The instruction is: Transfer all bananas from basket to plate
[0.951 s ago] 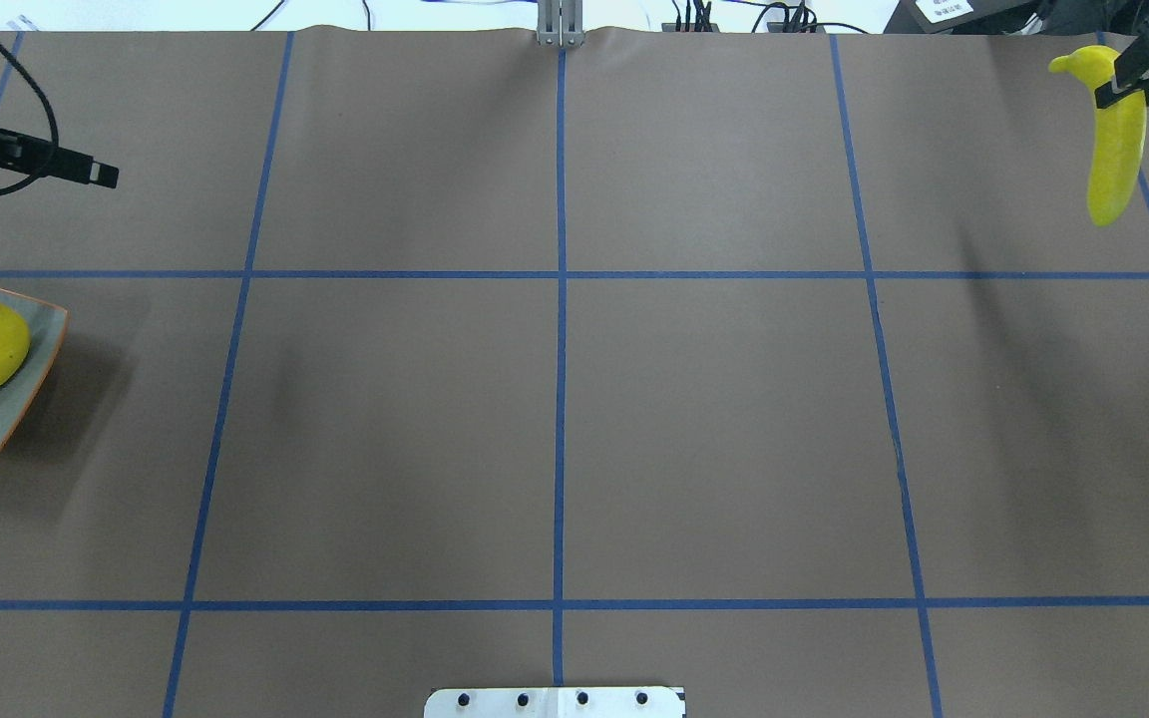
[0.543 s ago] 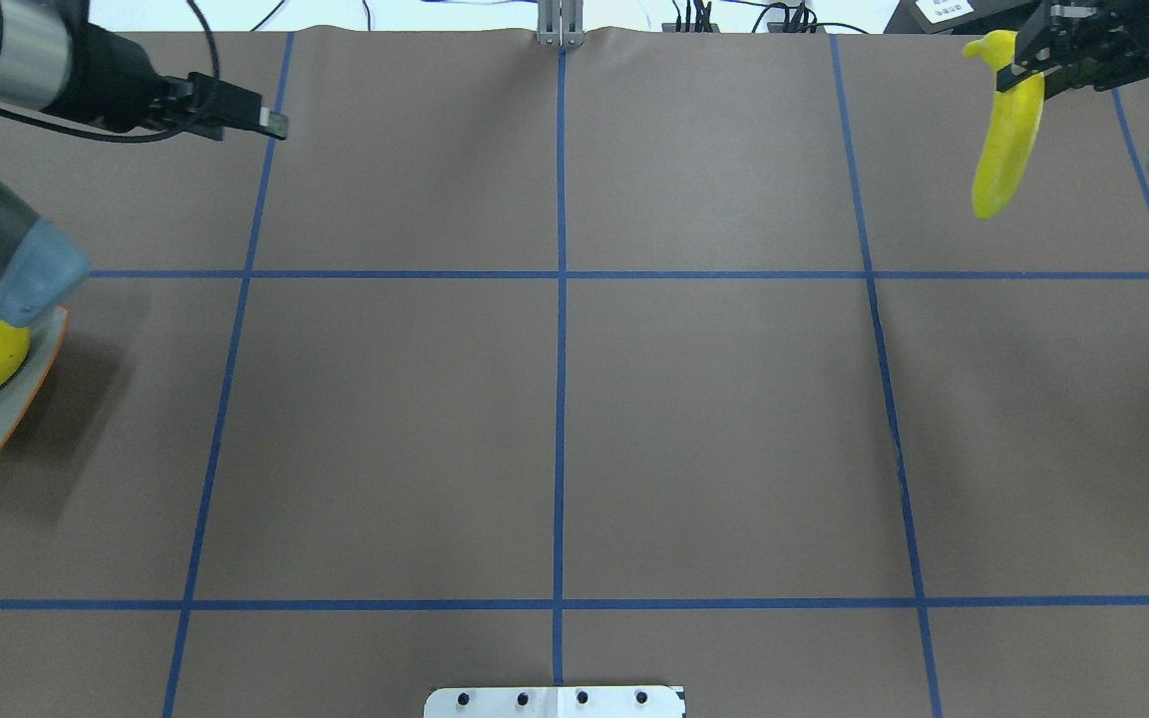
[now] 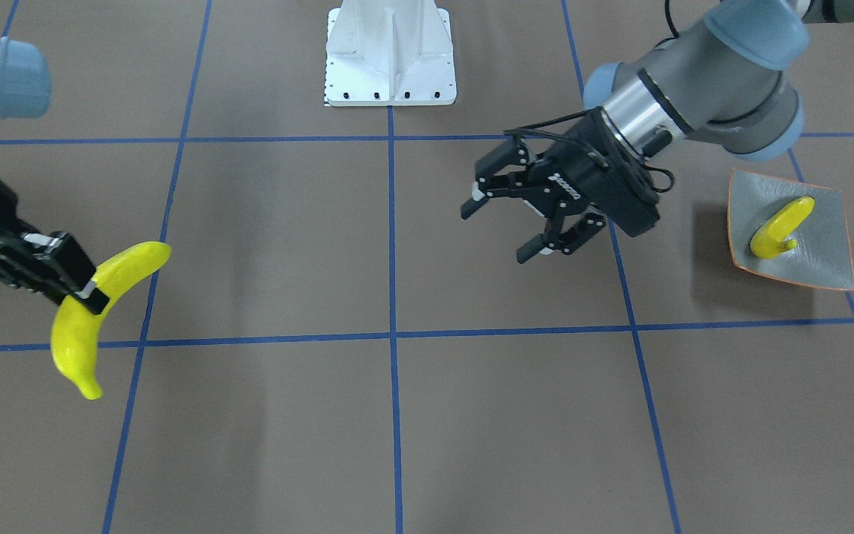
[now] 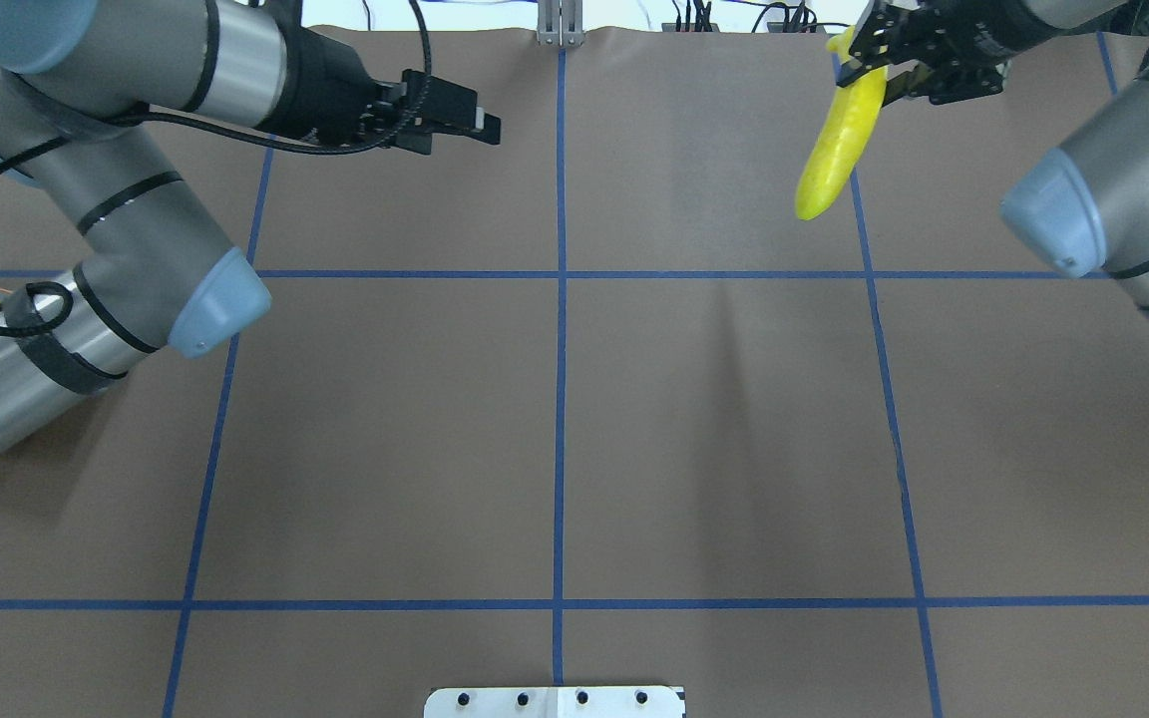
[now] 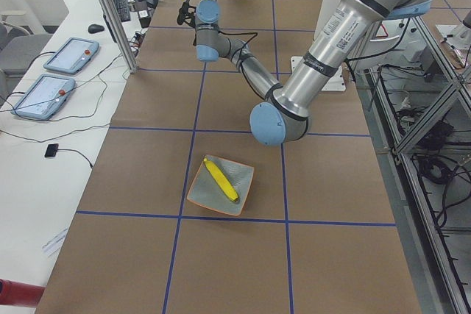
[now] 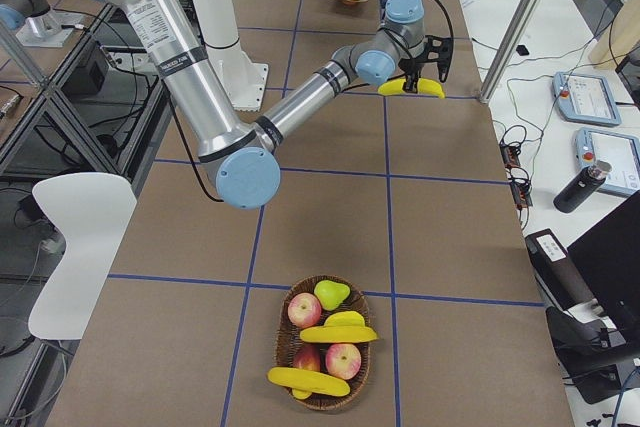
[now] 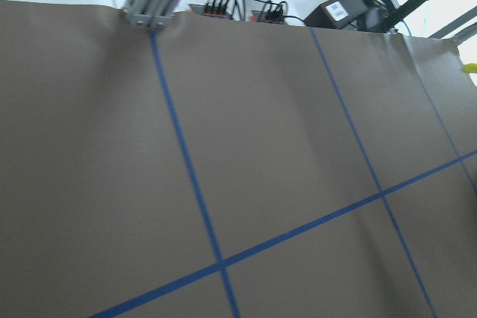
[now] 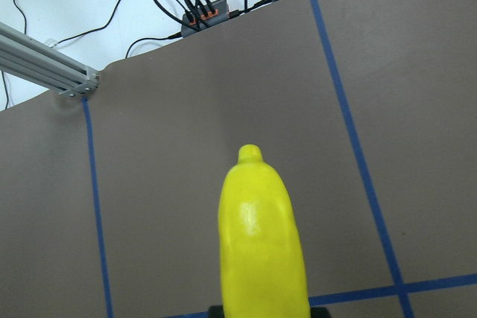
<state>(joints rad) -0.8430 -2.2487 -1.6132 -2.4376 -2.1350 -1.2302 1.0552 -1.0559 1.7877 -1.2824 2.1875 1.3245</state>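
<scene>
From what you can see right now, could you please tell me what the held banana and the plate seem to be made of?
The held banana is probably moulded plastic with a glossy finish: its skin is an even bright yellow with a sheen and no spots or bruises. The plate is likely glazed ceramic or melamine, and I cannot tell which: it has a matt grey, faintly textured face, a thin orange rim and upturned corners.

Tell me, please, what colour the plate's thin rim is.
Orange, edging the grey plate; the exterior front-facing view shows it best.
</scene>
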